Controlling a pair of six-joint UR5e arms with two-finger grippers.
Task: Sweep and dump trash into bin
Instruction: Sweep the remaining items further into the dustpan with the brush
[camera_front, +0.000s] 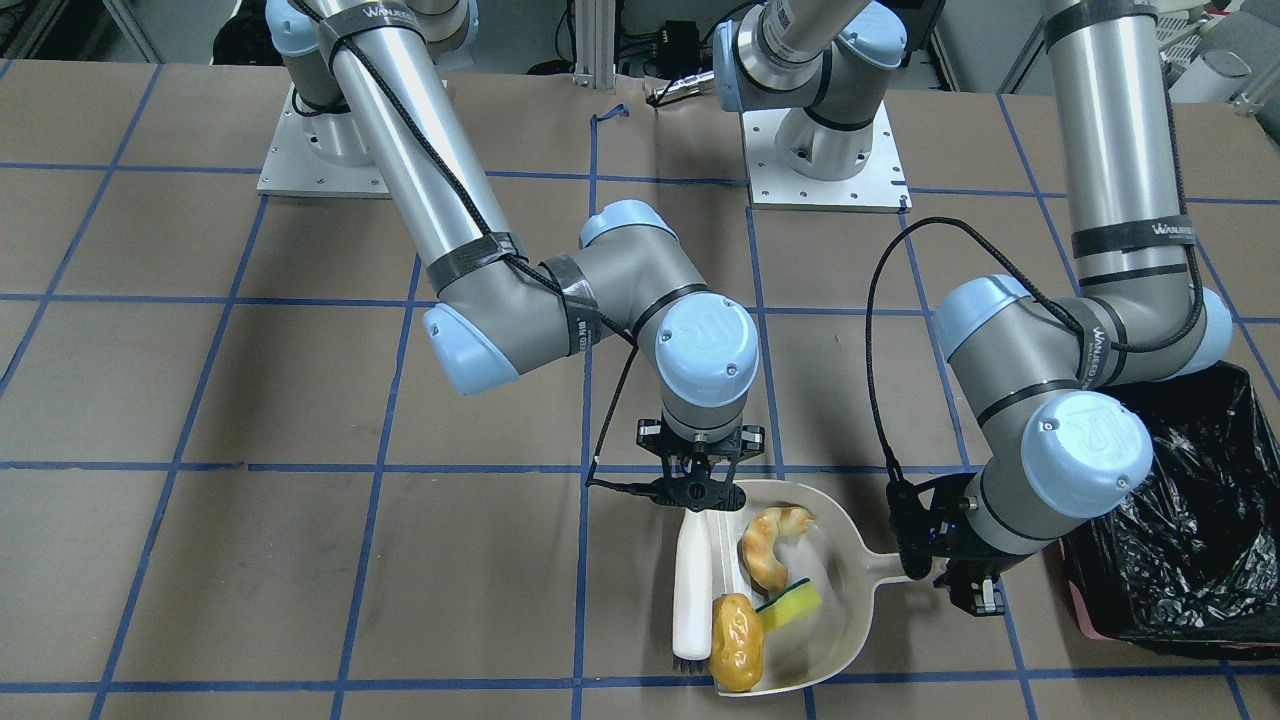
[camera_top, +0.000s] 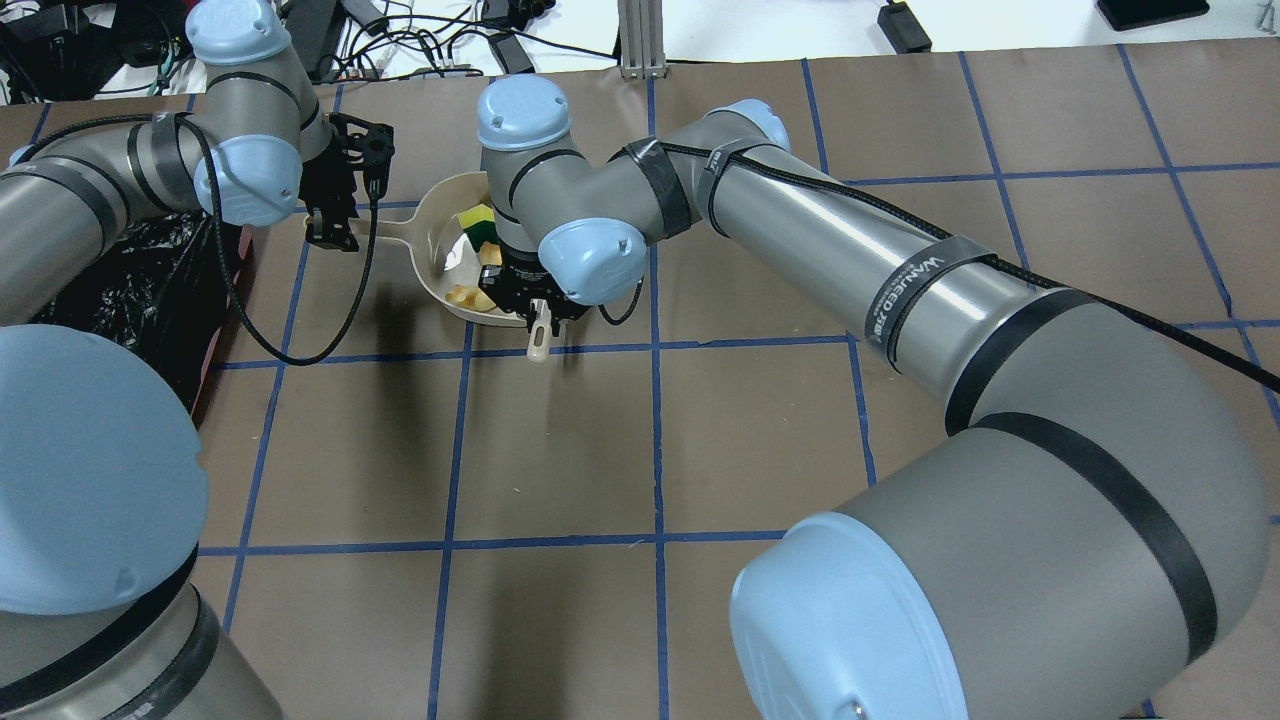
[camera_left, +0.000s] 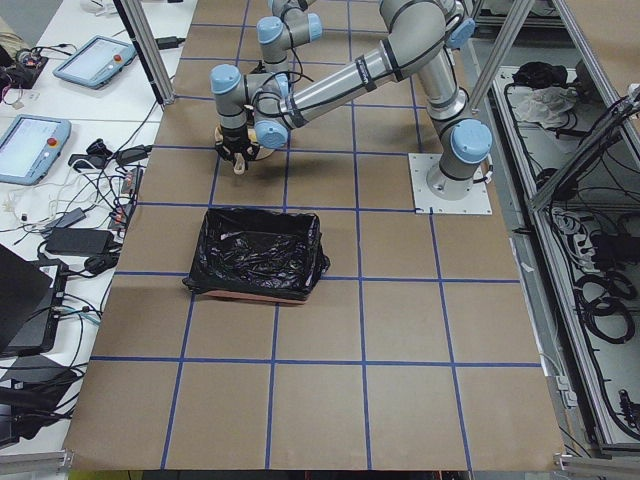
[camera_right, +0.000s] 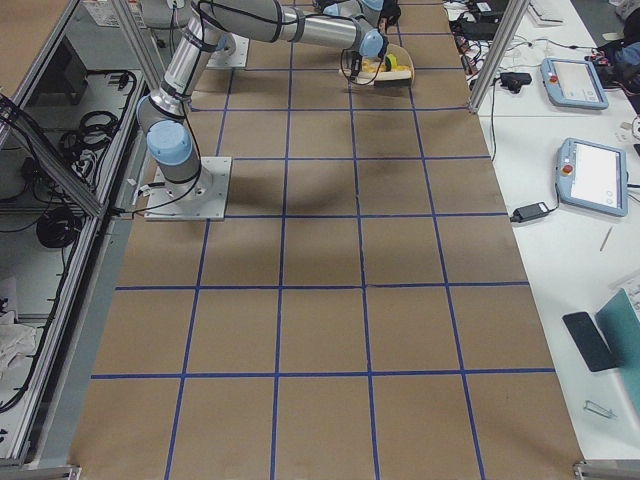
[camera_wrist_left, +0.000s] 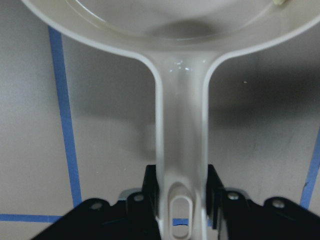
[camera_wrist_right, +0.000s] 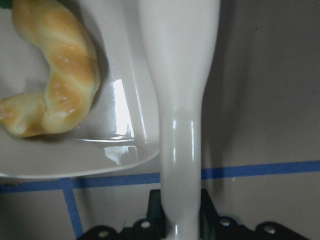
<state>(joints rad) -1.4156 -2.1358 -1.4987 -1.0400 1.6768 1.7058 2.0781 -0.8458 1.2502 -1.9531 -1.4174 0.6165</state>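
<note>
A cream dustpan (camera_front: 850, 610) lies on the table with a twisted bread piece (camera_front: 770, 545), a yellow-green sponge (camera_front: 792, 603) and a yellow potato-like lump (camera_front: 737, 642) inside it. My left gripper (camera_front: 925, 570) is shut on the dustpan handle (camera_wrist_left: 181, 150), also seen in the overhead view (camera_top: 385, 232). My right gripper (camera_front: 702, 497) is shut on the handle of a white brush (camera_front: 692, 590), which lies along the pan's open side with its bristles beside the lump. In the right wrist view the brush handle (camera_wrist_right: 178, 100) runs past the bread (camera_wrist_right: 57, 75).
A bin lined with a black bag (camera_front: 1180, 530) stands just beyond the left arm, close to the dustpan handle; it also shows in the exterior left view (camera_left: 260, 250). Brown paper with blue tape lines covers the table. Cables and tablets lie off the table's far side.
</note>
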